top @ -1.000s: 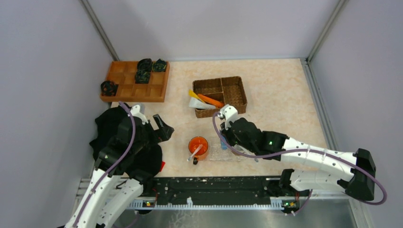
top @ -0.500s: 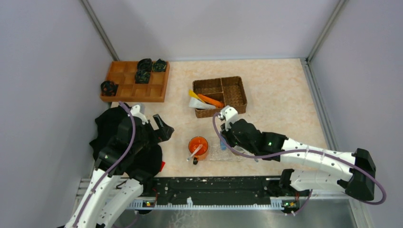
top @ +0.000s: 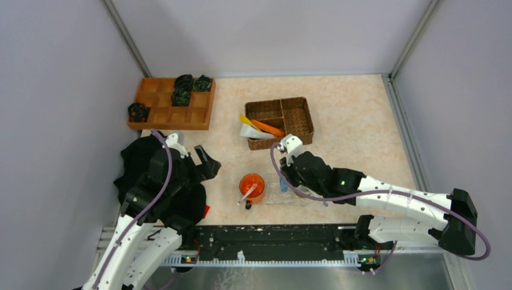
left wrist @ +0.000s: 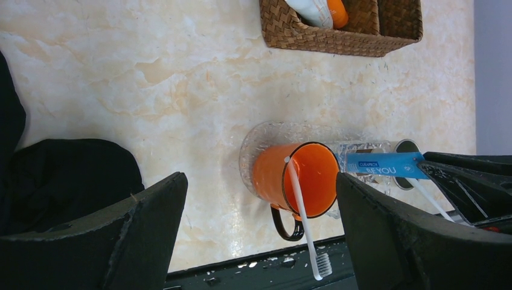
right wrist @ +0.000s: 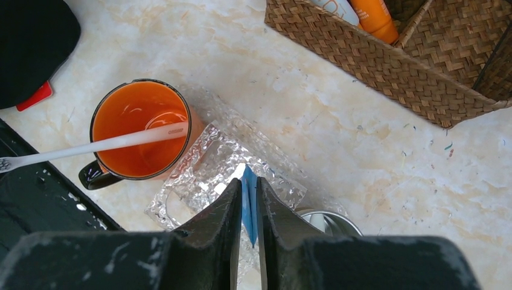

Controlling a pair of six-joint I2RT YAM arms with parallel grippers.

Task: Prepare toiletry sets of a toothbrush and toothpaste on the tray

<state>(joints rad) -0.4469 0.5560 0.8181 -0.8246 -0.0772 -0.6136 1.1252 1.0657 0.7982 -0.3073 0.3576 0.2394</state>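
Note:
My right gripper (right wrist: 249, 183) is shut on a blue toothpaste tube (right wrist: 248, 202), held on edge just above the clear bumpy tray (right wrist: 199, 169). In the left wrist view the blue tube (left wrist: 386, 163) lies level over the tray (left wrist: 265, 130), beside the orange mug (left wrist: 296, 178). The mug stands on the tray's left end with a white toothbrush (left wrist: 302, 217) leaning out of it, bristles toward the near edge. Left of the mug, my left gripper (top: 208, 162) hangs wide open and holds nothing. An orange tube (top: 267, 127) and pale tubes lie in the wicker basket (top: 279, 122).
A steel cup (right wrist: 329, 222) stands on the tray by my right fingers, a white stick (left wrist: 432, 199) in it. An orange wooden compartment tray (top: 172, 104) with dark objects sits far left. Black cloth (top: 145, 175) lies under the left arm. The black rail (top: 272, 238) borders the near edge.

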